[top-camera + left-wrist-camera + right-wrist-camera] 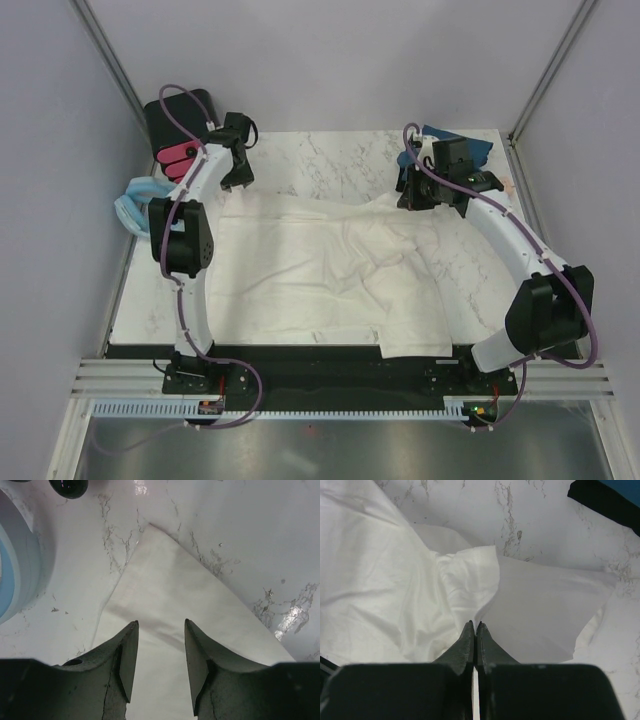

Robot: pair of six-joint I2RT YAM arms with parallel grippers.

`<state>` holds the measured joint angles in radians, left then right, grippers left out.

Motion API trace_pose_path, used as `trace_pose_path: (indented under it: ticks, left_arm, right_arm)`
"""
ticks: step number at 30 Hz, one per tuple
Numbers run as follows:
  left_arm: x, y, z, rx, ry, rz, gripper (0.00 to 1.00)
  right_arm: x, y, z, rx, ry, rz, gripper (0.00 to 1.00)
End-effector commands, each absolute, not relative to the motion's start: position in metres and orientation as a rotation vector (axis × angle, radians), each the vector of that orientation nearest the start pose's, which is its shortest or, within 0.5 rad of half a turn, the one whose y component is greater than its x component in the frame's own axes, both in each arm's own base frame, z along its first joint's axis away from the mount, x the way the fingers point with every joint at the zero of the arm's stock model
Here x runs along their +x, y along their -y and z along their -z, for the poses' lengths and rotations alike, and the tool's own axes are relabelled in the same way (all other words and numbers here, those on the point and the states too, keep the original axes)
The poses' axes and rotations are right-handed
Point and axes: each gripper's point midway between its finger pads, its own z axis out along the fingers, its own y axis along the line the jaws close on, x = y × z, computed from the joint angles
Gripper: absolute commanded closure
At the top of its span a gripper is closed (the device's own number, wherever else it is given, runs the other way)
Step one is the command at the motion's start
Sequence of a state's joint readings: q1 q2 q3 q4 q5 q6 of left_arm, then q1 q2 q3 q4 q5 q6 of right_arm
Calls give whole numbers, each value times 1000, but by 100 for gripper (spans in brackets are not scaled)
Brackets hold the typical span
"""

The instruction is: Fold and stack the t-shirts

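Two grippers. Your left gripper stands jaws apart over a flat, pointed corner of the one cream-white t-shirt, spread wrinkled across the veined marble table. Your right gripper is pressed closed at a raised, rumpled fold of it; a pinch cannot be told. One dark teal-blue t-shirt lies at the far right corner.

My left gripper stands with jaws parted, both fingers over cloth. Beneath them a pointed corner of the cream-white shirt lies flat on the marble table, one soft crease across it. The pale blue ring sits at the left edge, apart from the cloth. A dark rounded object at the top edge cannot be identified.
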<state>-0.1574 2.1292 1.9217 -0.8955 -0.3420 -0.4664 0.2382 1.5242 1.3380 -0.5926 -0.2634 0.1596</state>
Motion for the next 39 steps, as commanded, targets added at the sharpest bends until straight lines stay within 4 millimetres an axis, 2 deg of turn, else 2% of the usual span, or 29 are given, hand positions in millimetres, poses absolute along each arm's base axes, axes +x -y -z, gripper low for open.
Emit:
trace_pose_path:
  ticks: [1,5,7,8,9,11,15,26,31,39]
  left_arm:
    - [500,24,-96,-520,-2565,-289,50]
    - [512,23,-84,-508,-2564,-302,50]
    - [521,20,-87,-520,-2535,-320,50]
    - [524,19,-78,-523,-2542,-335,50]
    - [530,18,-82,-528,-2523,-333,50]
    - [534,16,-71,-525,-2535,-349,50]
    - [541,12,-66,-518,-2533,-361,50]
    - [531,3,-38,-511,-2610,-410,50]
    - [525,-2,-28,-512,-2632,-455,50]
    - [535,-6,-32,-508,-2604,-464,50]
  right_arm:
    - [373,-140,-188,-226,-2378,-479,100]
    - [368,-138,-183,-229,-2393,-472,100]
    - [366,-136,-184,-230,-2388,-459,100]
    - [365,-135,-184,-230,-2384,-453,100]
    - [364,-134,-186,-231,-2377,-454,100]
    - [363,-136,-188,-240,-2371,-465,100]
    - [361,-137,-191,-250,-2363,-474,100]
    - [355,-134,-191,-255,-2362,-466,100]
    - [358,-138,-197,-265,-2346,-487,100]
    - [350,-139,-200,-279,-2335,-504,100]
